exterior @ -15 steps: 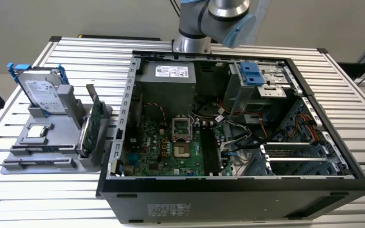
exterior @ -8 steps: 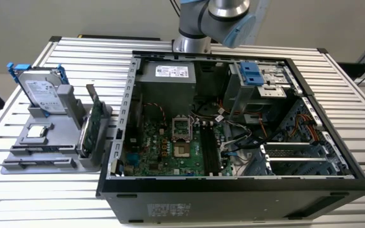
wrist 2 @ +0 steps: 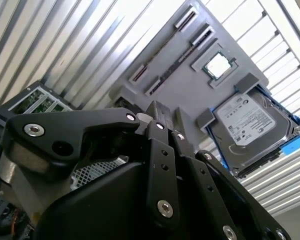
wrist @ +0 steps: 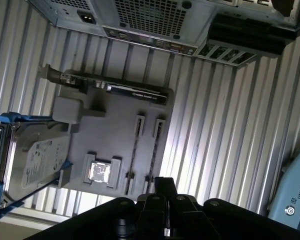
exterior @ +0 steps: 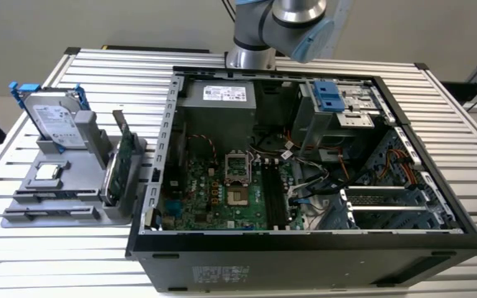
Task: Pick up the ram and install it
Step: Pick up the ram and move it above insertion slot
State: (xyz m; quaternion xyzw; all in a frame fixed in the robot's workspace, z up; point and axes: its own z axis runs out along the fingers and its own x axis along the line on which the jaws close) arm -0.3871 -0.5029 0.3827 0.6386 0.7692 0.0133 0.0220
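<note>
— Where is the ram (wrist: 134, 152)?
— It stands on edge in a slot of the grey holder (wrist: 117, 135). A second stick (wrist: 154, 152) is just beside it, then a processor chip (wrist: 100, 171), and the hard drive (wrist: 37, 160) is at the far end. The holder sits on the slatted table (wrist: 215, 125) beside the open computer case (exterior: 305, 257).
— And the gripper (wrist: 165, 184)?
— Clenched on nothing. It hangs above the holder, apart from both sticks.

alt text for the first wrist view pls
A dark pincer hangs above a grey holder on a slatted table, with two ram sticks edge-on in its slots. The holder carries a blue-railed hard drive, a processor chip and an expansion card; a computer case lies beyond.
</note>
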